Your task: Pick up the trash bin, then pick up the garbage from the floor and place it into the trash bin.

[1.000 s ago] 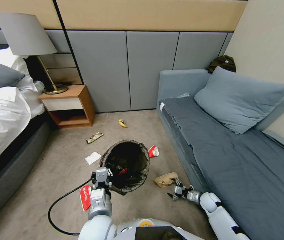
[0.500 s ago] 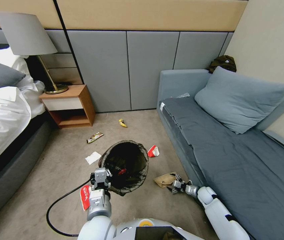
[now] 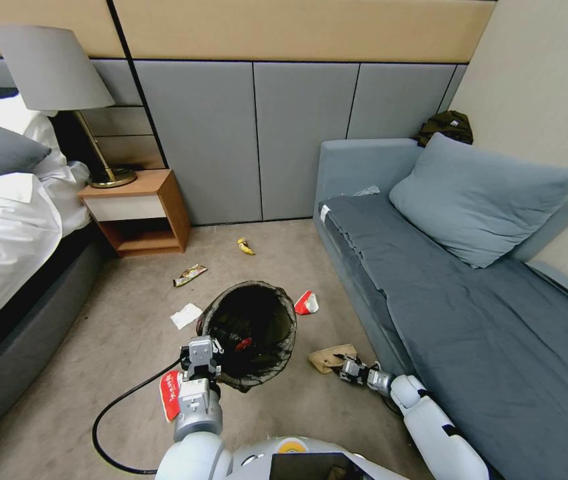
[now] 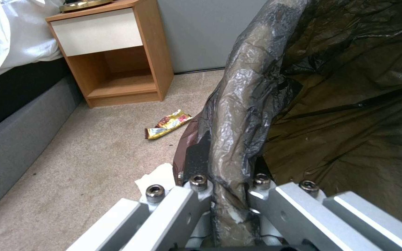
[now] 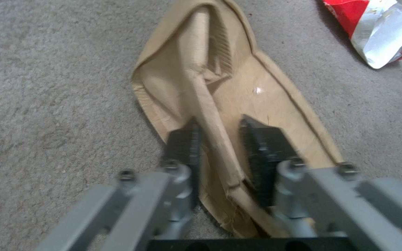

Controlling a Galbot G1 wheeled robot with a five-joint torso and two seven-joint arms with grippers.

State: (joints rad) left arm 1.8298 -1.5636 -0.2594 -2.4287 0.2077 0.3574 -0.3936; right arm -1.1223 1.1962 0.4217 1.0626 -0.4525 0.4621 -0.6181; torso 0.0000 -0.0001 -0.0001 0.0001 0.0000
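My left gripper (image 3: 211, 347) holds the trash bin (image 3: 252, 308) above the carpet, shut on its rim and the black liner (image 4: 231, 146). A small red piece (image 3: 245, 344) lies inside the bin. The right gripper (image 3: 341, 365) is down on the tan paper bag (image 3: 327, 357). In the right wrist view its fingers (image 5: 185, 139) are open and straddle a raised fold of the tan bag (image 5: 243, 87). More garbage lies on the floor: a red-and-white wrapper (image 3: 307, 302), a white tissue (image 3: 185, 315), a brown-yellow wrapper (image 3: 189, 274), a yellow piece (image 3: 245, 247) and a red wrapper (image 3: 171, 395).
A grey sofa (image 3: 444, 313) runs along the right, its base close to my right arm. The wooden nightstand (image 3: 139, 213) with a lamp and the bed (image 3: 4, 253) are on the left. A black cable (image 3: 114, 413) loops over the carpet beside my left arm.
The right gripper has moved forward and left, down onto the tan paper bag, and its fingers have narrowed around a fold. The bin and left gripper barely shifted.
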